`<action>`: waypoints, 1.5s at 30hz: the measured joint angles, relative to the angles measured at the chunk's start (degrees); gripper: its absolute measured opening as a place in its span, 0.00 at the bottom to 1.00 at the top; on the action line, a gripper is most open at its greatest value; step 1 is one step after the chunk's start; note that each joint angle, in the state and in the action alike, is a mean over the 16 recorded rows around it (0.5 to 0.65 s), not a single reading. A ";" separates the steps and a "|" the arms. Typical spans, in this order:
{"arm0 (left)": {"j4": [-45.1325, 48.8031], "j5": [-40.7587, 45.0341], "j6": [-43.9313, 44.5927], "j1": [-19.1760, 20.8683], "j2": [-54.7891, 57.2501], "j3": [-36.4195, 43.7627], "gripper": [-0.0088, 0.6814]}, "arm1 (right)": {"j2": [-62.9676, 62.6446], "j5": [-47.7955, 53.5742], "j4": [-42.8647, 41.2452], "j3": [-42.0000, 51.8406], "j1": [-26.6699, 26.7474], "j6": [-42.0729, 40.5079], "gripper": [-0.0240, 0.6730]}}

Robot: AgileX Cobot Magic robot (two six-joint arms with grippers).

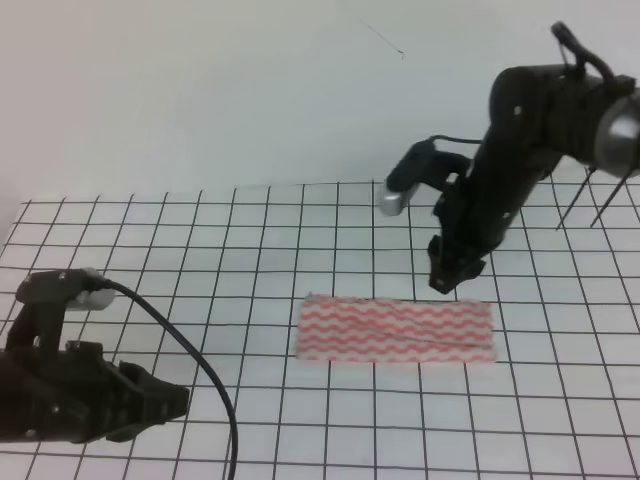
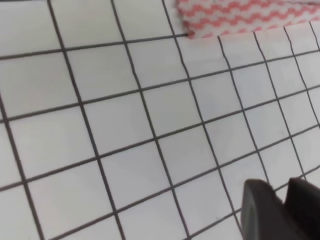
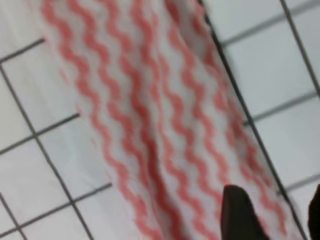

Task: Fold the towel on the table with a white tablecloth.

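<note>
Currently the towel [image 1: 396, 330] is laid flat as a long narrow strip on the gridded tablecloth [image 1: 250, 240] over the table [image 1: 560, 420], right of centre. Right gripper [image 1: 452, 281] is hung just above the strip's far edge, right end — fingers [image 3: 239, 212] spread apart, nothing held. Left gripper [image 1: 172, 400] is parked low at front-left, well apart from the towel — open/closed can't be told.
</note>
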 joint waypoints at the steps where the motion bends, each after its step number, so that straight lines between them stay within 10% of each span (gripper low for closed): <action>1: -0.14 0.07 0.52 -0.02 0.00 -0.16 0.15 | -0.20 0.88 0.21 0.00 -0.59 0.80 0.44; 23: 0.66 -3.60 5.65 -10.09 9.53 -13.46 0.19 | -3.16 5.02 16.68 8.93 -11.51 5.26 0.41; 45: 0.40 -4.88 5.60 -10.38 14.29 -17.63 0.35 | -3.75 -8.57 16.35 18.72 -11.41 17.68 0.41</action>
